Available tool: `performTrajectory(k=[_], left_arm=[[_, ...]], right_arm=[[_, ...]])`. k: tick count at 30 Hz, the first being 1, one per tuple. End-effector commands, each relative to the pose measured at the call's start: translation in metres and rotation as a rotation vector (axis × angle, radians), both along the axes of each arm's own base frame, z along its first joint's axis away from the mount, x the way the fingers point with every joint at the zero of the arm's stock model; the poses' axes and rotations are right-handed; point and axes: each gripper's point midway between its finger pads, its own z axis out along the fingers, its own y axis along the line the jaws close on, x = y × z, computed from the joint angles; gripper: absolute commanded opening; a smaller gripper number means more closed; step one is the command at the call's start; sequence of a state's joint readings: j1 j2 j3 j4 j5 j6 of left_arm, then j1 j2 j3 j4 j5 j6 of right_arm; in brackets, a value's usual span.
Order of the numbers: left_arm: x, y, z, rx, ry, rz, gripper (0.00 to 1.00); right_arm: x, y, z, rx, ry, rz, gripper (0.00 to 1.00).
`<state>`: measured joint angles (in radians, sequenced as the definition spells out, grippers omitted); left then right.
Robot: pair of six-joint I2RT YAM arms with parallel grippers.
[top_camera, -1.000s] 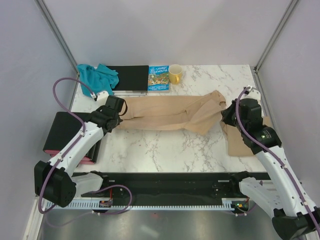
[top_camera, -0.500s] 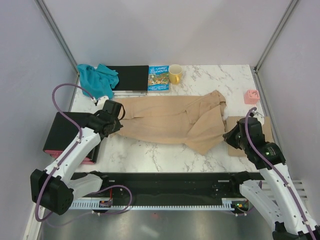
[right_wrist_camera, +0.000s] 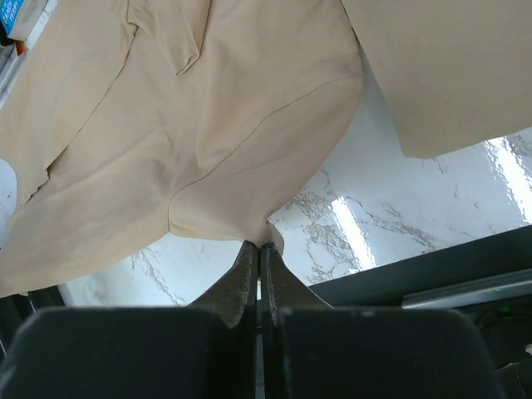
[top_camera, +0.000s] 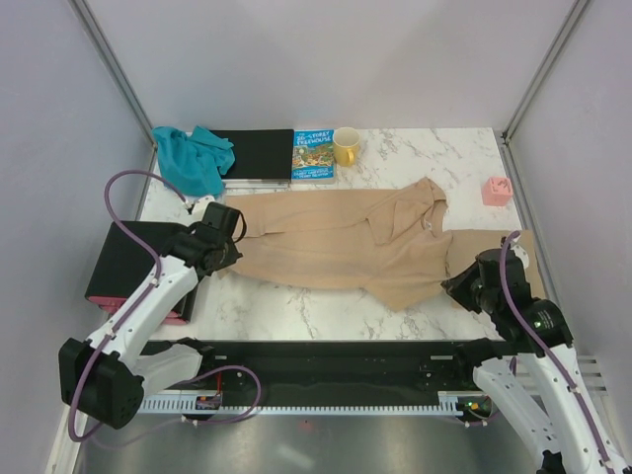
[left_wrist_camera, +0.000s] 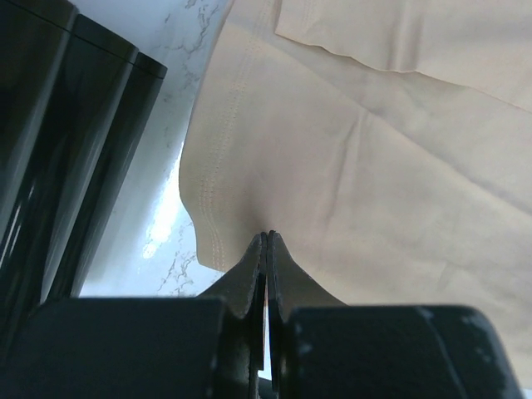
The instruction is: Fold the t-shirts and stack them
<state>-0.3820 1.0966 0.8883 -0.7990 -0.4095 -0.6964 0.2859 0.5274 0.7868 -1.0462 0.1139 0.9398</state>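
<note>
From above, the tan t-shirt [top_camera: 336, 242] lies stretched across the marble bench [top_camera: 326, 306], with a second tan shirt [top_camera: 528, 244] at its right end. Left wrist — the left fingers [left_wrist_camera: 249, 278] are pressed together on the shirt's stitched hem. Right wrist — the right fingers [right_wrist_camera: 241, 278] pinch its near corner, closed tight

Overhead view faces down; wrist views close (share tan shirt [top_camera: 336, 242]).

White arms [top_camera: 148, 296], black joints [top_camera: 212, 242], purple cables [top_camera: 126, 176]; left gripper [left_wrist_camera: 266, 235] & right gripper [right_wrist_camera: 259, 245] dark grey.
</note>
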Motion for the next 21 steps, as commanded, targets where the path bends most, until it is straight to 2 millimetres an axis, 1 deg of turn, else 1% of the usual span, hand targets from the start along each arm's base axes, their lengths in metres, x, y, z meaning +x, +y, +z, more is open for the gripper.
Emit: performTrajectory(k=[1,2,3,4,5,6,7,8,9,10,11,12,13,14,15,16,17,18,19,20,21], left_arm=[[0.001,0.013,0.012,0.060,-0.034,0.026,0.02],[0.002,0.015,0.013,0.073,-0.035,0.033,0.02],[0.008,0.018,0.017,0.096,-0.038,0.043,0.02],[0.010,0.019,0.019,0.111,-0.040,0.048,0.02],[0.013,0.021,0.020,0.126,-0.038,0.054,0.02],[0.019,0.023,0.023,0.150,-0.040,0.063,0.02],[0.022,0.024,0.024,0.165,-0.035,0.069,0.02],[0.026,0.025,0.025,0.175,-0.037,0.076,0.02],[0.033,0.024,0.032,0.180,-0.053,0.080,0.02],[0.038,0.023,0.027,0.195,-0.029,0.079,0.02],[0.042,0.022,0.027,0.203,-0.026,0.080,0.02],[0.050,0.021,0.033,0.210,-0.040,0.086,0.02],[0.056,0.020,0.028,0.226,-0.019,0.081,0.02],[0.060,0.018,0.027,0.234,-0.014,0.080,0.02],[0.068,0.018,0.032,0.244,-0.026,0.079,0.02],[0.074,0.017,0.032,0.250,-0.026,0.075,0.02],[0.079,0.015,0.023,0.268,0.005,0.067,0.02],[0.087,0.013,0.027,0.269,-0.003,0.065,0.02],[0.092,0.011,0.024,0.272,0.006,0.059,0.02],[0.096,0.009,0.016,0.278,0.029,0.054,0.02],[0.102,0.007,0.017,0.275,0.028,0.051,0.02]], right_arm=[[0.018,-0.007,0.037,-0.026,-0.090,-0.040,0.00],[0.023,-0.011,0.042,-0.054,-0.101,-0.050,0.00],[0.031,-0.010,0.044,-0.072,-0.097,-0.044,0.00],[0.040,-0.010,0.056,-0.083,-0.136,-0.038,0.00],[0.047,-0.012,0.060,-0.100,-0.148,-0.047,0.00],[0.054,-0.012,0.061,-0.120,-0.146,-0.042,0.00],[0.065,-0.010,0.070,-0.126,-0.189,-0.037,0.00],[0.072,-0.011,0.072,-0.139,-0.198,-0.038,0.00],[0.081,-0.012,0.069,-0.165,-0.187,-0.043,0.00],[0.093,-0.009,0.075,-0.162,-0.217,-0.045,0.00],[0.099,-0.008,0.076,-0.183,-0.223,-0.028,0.00],[0.110,-0.007,0.068,-0.207,-0.195,-0.025,0.00],[0.120,-0.006,0.075,-0.215,-0.218,-0.029,0.00],[0.126,-0.007,0.076,-0.232,-0.214,-0.030,0.00],[0.134,-0.008,0.071,-0.271,-0.195,-0.012,0.00],[0.143,-0.009,0.080,-0.287,-0.226,-0.027,0.00],[0.149,-0.010,0.082,-0.304,-0.231,-0.027,0.00],[0.157,-0.011,0.076,-0.341,-0.214,-0.016,0.00],[0.166,-0.010,0.082,-0.350,-0.233,-0.022,0.00],[0.172,-0.011,0.080,-0.363,-0.229,-0.021,0.00],[0.180,-0.010,0.070,-0.384,-0.204,-0.011,0.00]])
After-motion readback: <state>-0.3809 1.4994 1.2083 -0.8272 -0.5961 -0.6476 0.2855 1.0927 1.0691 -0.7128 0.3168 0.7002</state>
